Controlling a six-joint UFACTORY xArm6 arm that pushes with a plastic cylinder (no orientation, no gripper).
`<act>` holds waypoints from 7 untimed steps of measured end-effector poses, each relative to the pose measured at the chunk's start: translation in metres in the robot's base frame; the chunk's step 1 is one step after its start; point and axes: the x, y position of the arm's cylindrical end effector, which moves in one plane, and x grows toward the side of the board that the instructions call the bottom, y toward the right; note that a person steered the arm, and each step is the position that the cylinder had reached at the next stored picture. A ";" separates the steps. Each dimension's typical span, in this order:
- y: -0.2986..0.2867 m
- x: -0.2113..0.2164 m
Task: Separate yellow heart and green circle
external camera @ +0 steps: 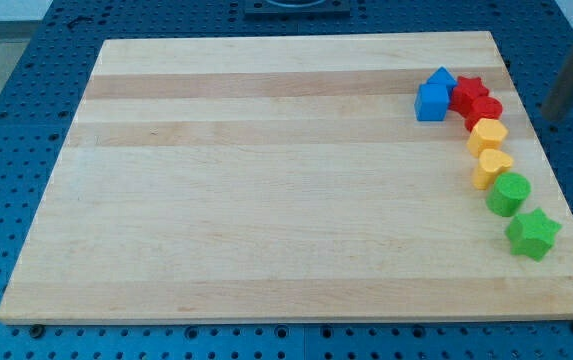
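Observation:
The yellow heart lies near the board's right edge. The green circle sits just below and to the right of it, touching it. My tip shows blurred at the view's upper right, beyond the board's right edge. It is to the right of and above the yellow heart, apart from every block.
The blocks form a curved chain down the right side of the wooden board: two blue blocks, a red star, another red block, a yellow hexagon, then the heart, the circle and a green star.

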 end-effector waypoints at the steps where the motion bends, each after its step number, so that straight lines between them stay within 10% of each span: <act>1: 0.001 0.066; 7: -0.121 0.104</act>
